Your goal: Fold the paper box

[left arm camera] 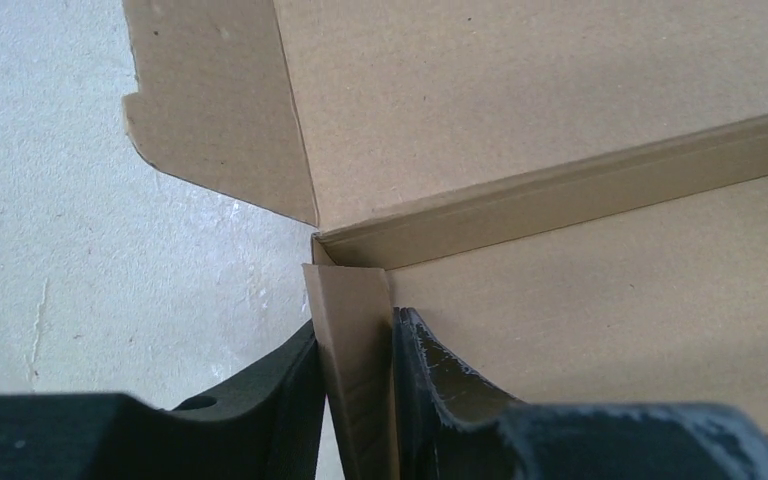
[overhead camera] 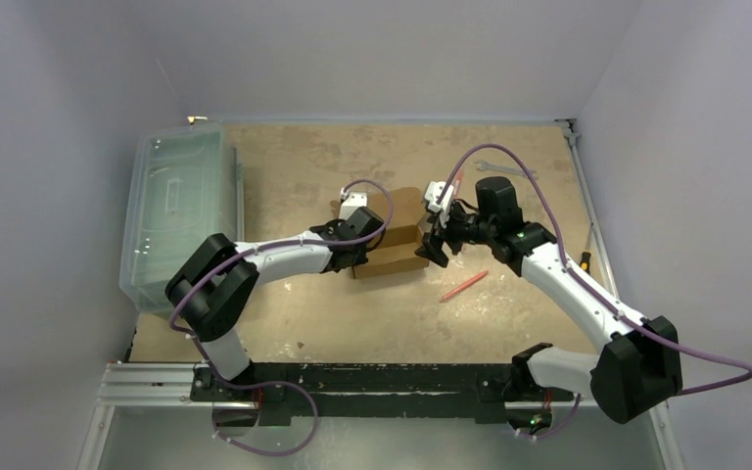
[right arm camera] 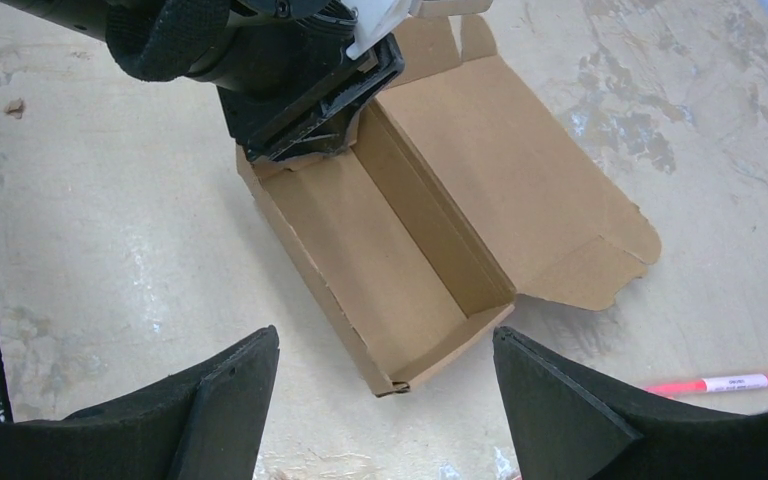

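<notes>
The left pincer (left arm camera: 355, 335) straddles a short end wall of the paper box (right arm camera: 380, 265), one finger outside the tray and one inside, though I cannot tell whether it pinches the cardboard or merely flanks it. The right pincer (right arm camera: 388, 345) hangs spread wide above the opposite end, holding nothing. The box sits mid-tabletop (right arm camera: 100, 250) between both arms, tray walls raised, lid lying open, a red pen (right arm camera: 725, 382) nearby.

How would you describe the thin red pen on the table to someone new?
Find the brown paper box in the middle of the table. To its right, toward the table's near edge, lies the red pen. It is the nearer of two bright red sticks; the wrench farther back is grey.
</notes>
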Tool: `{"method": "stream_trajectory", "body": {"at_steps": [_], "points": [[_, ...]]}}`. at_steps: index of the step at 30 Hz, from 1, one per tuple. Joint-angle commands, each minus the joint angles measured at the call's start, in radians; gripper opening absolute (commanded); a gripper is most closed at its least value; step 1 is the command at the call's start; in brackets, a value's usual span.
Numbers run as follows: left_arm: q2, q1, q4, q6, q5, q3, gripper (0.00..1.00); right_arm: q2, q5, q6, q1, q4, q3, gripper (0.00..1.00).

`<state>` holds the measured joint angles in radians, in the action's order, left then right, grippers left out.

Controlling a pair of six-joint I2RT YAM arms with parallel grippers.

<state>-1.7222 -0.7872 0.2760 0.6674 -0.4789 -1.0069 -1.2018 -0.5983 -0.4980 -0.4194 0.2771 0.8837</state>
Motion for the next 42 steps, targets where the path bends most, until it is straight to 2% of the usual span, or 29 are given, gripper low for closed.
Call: {"method": "stream_trajectory", "body": {"at_steps": [1, 2, 4, 5, 10, 15, 17, 20, 22, 24, 31, 42], "points": [[0.016, 0.005, 0.089, -0.018, 0.014, -0.067, 0.26, 0.018, -0.033, -0.010, 0.004, -0.008, 0.030, 0.82], [0.009, 0.005, 0.107, -0.018, 0.015, -0.075, 0.22, 0.017, -0.034, -0.008, 0.003, -0.009, 0.030, 0.82], [-0.007, 0.005, 0.139, -0.020, 0.023, -0.093, 0.05, 0.014, -0.035, -0.008, 0.002, -0.008, 0.030, 0.82], [-0.016, 0.005, 0.154, -0.021, 0.029, -0.101, 0.00, 0.012, -0.035, -0.008, 0.003, -0.008, 0.031, 0.82], [-0.017, -0.008, 0.127, -0.039, 0.020, -0.074, 0.00, 0.006, -0.032, -0.006, 0.004, -0.012, 0.030, 0.82], [0.038, -0.105, -0.041, -0.097, -0.234, 0.017, 0.00, -0.005, -0.044, 0.003, 0.003, -0.014, 0.025, 0.82], [0.047, -0.111, -0.089, -0.101, -0.256, 0.041, 0.01, -0.007, -0.049, 0.006, 0.003, -0.013, 0.024, 0.82], [0.043, -0.110, -0.074, -0.076, -0.253, 0.025, 0.27, -0.005, -0.048, 0.007, 0.003, -0.015, 0.022, 0.82], [0.045, -0.110, -0.049, -0.063, -0.240, 0.008, 0.38, -0.004, -0.047, 0.006, 0.004, -0.015, 0.021, 0.82], [0.070, -0.110, -0.039, -0.051, -0.216, 0.006, 0.44, -0.005, -0.048, 0.006, 0.004, -0.016, 0.022, 0.82], [0.219, -0.101, -0.052, -0.001, -0.107, 0.059, 0.54, -0.010, -0.056, 0.006, 0.003, -0.016, 0.023, 0.82], [0.272, -0.071, -0.003, 0.028, -0.068, 0.093, 0.56, -0.030, -0.091, 0.009, 0.003, -0.014, 0.015, 0.82]]}}
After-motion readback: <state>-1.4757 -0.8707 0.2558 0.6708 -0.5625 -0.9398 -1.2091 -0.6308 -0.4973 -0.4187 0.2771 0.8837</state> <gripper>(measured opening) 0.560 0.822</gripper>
